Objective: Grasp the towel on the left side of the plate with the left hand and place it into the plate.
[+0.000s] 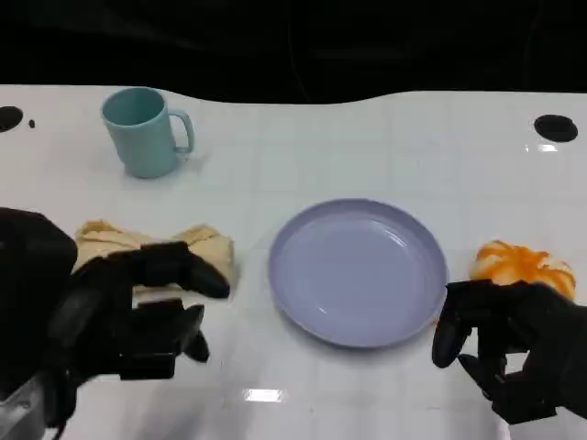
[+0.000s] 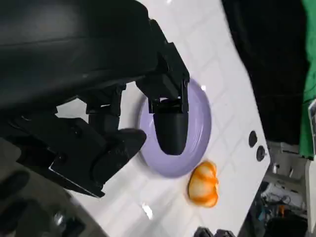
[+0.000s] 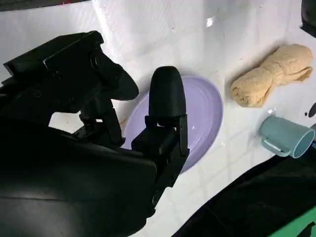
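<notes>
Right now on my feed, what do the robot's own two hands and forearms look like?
Both hands, the left hand and the right hand, are matte black, built of blocky segments with rounded fingertips. Behind the left hand, a bit of silver forearm shows at the head view's lower corner. No cables or markings are visible.

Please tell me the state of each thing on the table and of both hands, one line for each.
Beige folded cloth towel: lying left of the plate, not gripped.
Round lilac plate: upright, nothing in it.
Light blue mug: upright.
Orange fruit-like object: resting right of the plate.
Left hand: nearly closed, over the towel.
Right hand: nearly closed, holds nothing.
</notes>
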Controlling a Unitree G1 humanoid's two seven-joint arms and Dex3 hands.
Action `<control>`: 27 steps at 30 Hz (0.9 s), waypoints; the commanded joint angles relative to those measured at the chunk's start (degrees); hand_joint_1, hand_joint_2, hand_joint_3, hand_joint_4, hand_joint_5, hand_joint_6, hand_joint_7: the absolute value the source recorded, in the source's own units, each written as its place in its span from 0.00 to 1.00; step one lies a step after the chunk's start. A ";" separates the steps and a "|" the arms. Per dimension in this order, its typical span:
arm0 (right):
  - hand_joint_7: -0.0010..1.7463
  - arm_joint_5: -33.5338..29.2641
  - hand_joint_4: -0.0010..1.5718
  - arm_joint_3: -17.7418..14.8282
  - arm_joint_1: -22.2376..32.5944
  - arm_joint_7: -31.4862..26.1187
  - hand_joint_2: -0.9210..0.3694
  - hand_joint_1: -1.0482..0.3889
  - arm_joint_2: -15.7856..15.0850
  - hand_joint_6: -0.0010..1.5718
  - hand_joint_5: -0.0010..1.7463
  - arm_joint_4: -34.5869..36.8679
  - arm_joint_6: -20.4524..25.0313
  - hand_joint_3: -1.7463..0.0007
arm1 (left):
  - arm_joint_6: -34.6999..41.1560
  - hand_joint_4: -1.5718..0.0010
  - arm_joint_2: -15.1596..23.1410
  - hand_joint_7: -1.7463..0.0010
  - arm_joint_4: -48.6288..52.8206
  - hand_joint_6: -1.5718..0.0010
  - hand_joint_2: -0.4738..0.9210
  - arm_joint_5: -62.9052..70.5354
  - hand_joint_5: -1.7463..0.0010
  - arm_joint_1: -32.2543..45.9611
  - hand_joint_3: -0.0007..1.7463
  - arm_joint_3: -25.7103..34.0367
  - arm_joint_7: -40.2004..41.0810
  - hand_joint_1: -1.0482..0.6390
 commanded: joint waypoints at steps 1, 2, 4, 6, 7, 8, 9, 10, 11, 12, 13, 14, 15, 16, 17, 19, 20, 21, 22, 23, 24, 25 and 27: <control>0.82 0.70 0.47 -0.24 0.07 -0.36 0.29 0.74 0.46 0.45 1.00 -0.67 0.57 0.36 | -8.50 0.66 3.36 0.76 1.60 0.59 0.86 6.64 0.43 0.65 0.40 -2.18 -0.98 0.52; 0.82 0.90 0.47 -0.35 0.10 -0.36 0.29 0.75 0.63 0.45 1.00 -0.67 0.56 0.36 | -9.95 0.68 3.88 0.80 1.81 0.61 0.88 7.82 0.46 0.57 0.37 -2.60 -1.17 0.52; 0.82 1.13 0.47 -0.51 0.08 -0.35 0.29 0.75 0.80 0.45 1.00 -0.68 0.65 0.36 | -13.72 0.74 5.79 0.90 2.32 0.65 0.96 10.65 0.54 0.12 0.24 -3.61 -2.44 0.49; 0.82 1.08 0.47 -0.52 -0.01 -0.36 0.29 0.75 0.76 0.45 1.00 -0.78 0.96 0.36 | -16.98 0.79 7.05 0.94 2.69 0.68 0.99 14.08 0.57 -0.25 0.17 -4.64 -2.51 0.47; 0.83 1.03 0.47 -0.51 -0.05 -0.35 0.29 0.75 0.71 0.45 1.00 -0.82 1.06 0.36 | -18.37 0.83 7.40 0.97 2.82 0.72 1.00 15.86 0.61 -0.37 0.13 -5.11 -2.16 0.46; 0.83 0.88 0.47 -0.45 -0.10 -0.37 0.29 0.75 0.63 0.45 1.00 -0.81 1.13 0.36 | -19.97 0.84 8.01 0.98 3.04 0.73 1.00 18.39 0.62 -0.69 0.12 -5.79 -1.60 0.45; 0.83 0.78 0.47 -0.41 -0.16 -0.37 0.29 0.75 0.58 0.44 1.00 -0.82 1.27 0.36 | -21.07 0.87 8.43 0.99 3.25 0.76 1.00 20.48 0.64 -1.03 0.10 -6.29 -1.23 0.44; 0.83 0.73 0.47 -0.38 -0.20 -0.38 0.29 0.74 0.55 0.44 1.00 -0.83 1.37 0.36 | -21.72 0.89 8.51 1.00 3.46 0.78 1.00 21.77 0.65 -1.22 0.09 -6.48 -1.18 0.43; 0.83 0.71 0.47 -0.37 -0.22 -0.38 0.29 0.74 0.54 0.44 1.00 -0.84 1.46 0.37 | -22.20 0.90 8.40 1.00 3.64 0.79 1.00 22.69 0.66 -1.31 0.09 -6.52 -1.25 0.43; 0.83 0.75 0.47 -0.38 -0.19 -0.35 0.29 0.74 0.52 0.44 1.00 -0.83 1.39 0.37 | -23.68 0.90 9.43 1.00 4.34 0.80 1.00 25.66 0.66 -2.02 0.08 -7.24 -0.99 0.43; 0.83 0.79 0.47 -0.39 -0.17 -0.33 0.29 0.74 0.51 0.44 1.00 -0.82 1.34 0.36 | -24.87 0.94 10.08 1.00 4.91 0.84 1.00 27.96 0.68 -2.52 0.07 -7.71 -0.87 0.42; 0.83 0.87 0.47 -0.39 -0.12 -0.34 0.28 0.74 0.56 0.44 1.00 -0.79 1.17 0.36 | -25.92 0.95 11.68 1.00 5.52 0.86 1.00 32.14 0.68 -3.48 0.06 -8.86 -0.62 0.41; 0.83 0.90 0.47 -0.37 -0.10 -0.34 0.28 0.74 0.60 0.44 1.00 -0.85 1.24 0.36 | -26.65 0.97 12.82 1.00 6.08 0.87 1.00 35.63 0.69 -4.30 0.05 -9.78 -0.53 0.39; 0.83 0.92 0.47 -0.33 -0.08 -0.38 0.28 0.74 0.66 0.44 1.00 -0.88 1.23 0.36 | -26.77 0.97 13.78 1.00 6.57 0.88 1.00 38.75 0.70 -5.18 0.04 -10.68 -0.81 0.37; 0.83 0.81 0.47 -0.22 -0.08 -0.38 0.29 0.74 0.62 0.44 1.00 -0.94 1.28 0.37 | -27.13 0.97 14.58 1.00 7.34 0.89 1.00 41.60 0.71 -6.17 0.04 -11.59 -1.06 0.36; 0.83 0.82 0.47 -0.17 -0.04 -0.40 0.29 0.74 0.63 0.44 1.00 -0.91 1.08 0.36 | -28.04 0.96 15.08 1.00 8.74 0.89 1.00 45.11 0.72 -7.49 0.02 -12.59 -1.38 0.33; 0.83 0.71 0.47 -0.09 -0.04 -0.46 0.29 0.74 0.62 0.44 1.00 -0.92 1.13 0.36 | -29.11 0.96 15.46 1.00 10.48 0.89 1.00 47.42 0.73 -8.67 0.02 -13.63 -1.12 0.32; 0.83 0.65 0.47 -0.04 -0.04 -0.50 0.29 0.74 0.64 0.44 1.00 -0.97 1.27 0.36 | -29.93 0.96 15.67 1.00 12.04 0.90 1.00 49.48 0.73 -9.70 0.01 -14.54 -0.90 0.29; 0.83 0.59 0.47 0.01 -0.04 -0.54 0.29 0.74 0.65 0.44 1.00 -1.02 1.40 0.36 | -30.57 0.96 15.68 1.00 13.16 0.91 1.00 50.94 0.73 -10.39 0.01 -15.06 -0.80 0.28; 0.83 0.56 0.47 0.04 -0.05 -0.56 0.29 0.74 0.65 0.44 1.00 -1.05 1.48 0.36 | -31.08 0.97 15.55 1.00 13.89 0.91 1.00 51.92 0.74 -10.79 0.01 -15.26 -0.79 0.27; 0.83 0.46 0.47 0.16 -0.03 -0.60 0.29 0.73 0.67 0.44 1.00 -1.15 1.55 0.36 | -31.35 0.97 15.28 1.00 15.52 0.91 1.00 53.94 0.74 -12.04 0.01 -16.27 -0.65 0.27; 0.83 0.38 0.47 0.25 -0.02 -0.64 0.29 0.74 0.68 0.44 1.00 -1.23 1.59 0.36 | -31.63 0.96 15.00 1.00 16.74 0.90 1.00 55.45 0.74 -12.93 0.01 -16.93 -0.56 0.26; 0.83 0.17 0.48 0.42 -0.01 -0.71 0.29 0.74 0.71 0.44 1.00 -1.40 1.83 0.36 | -31.90 0.96 14.33 0.99 19.06 0.90 0.99 57.80 0.74 -14.59 0.00 -18.06 -0.58 0.26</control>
